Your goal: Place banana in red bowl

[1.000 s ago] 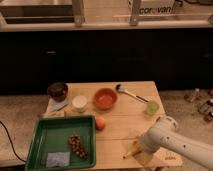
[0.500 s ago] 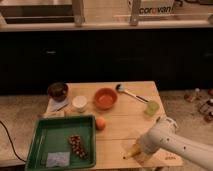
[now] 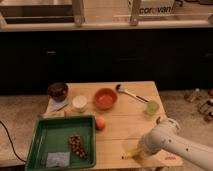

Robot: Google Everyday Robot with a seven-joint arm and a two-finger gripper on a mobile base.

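The banana (image 3: 131,154) is pale yellow and lies near the table's front edge, right of centre. My gripper (image 3: 140,149) is at the end of the white arm (image 3: 172,145) that reaches in from the lower right, right at the banana's right end and covering part of it. The red bowl (image 3: 105,98) is round and orange-red; it sits at the back middle of the wooden table (image 3: 120,125), well away from the gripper.
A green tray (image 3: 60,142) with a dark bunch of grapes and a grey packet sits front left. A round orange fruit (image 3: 100,123) lies beside it. A dark maroon bowl (image 3: 58,91), a white cup (image 3: 79,103), a brush (image 3: 131,93) and a green cup (image 3: 152,107) stand at the back.
The arm has stayed in place, so the gripper still sits over the banana's right end. The banana has barely moved.
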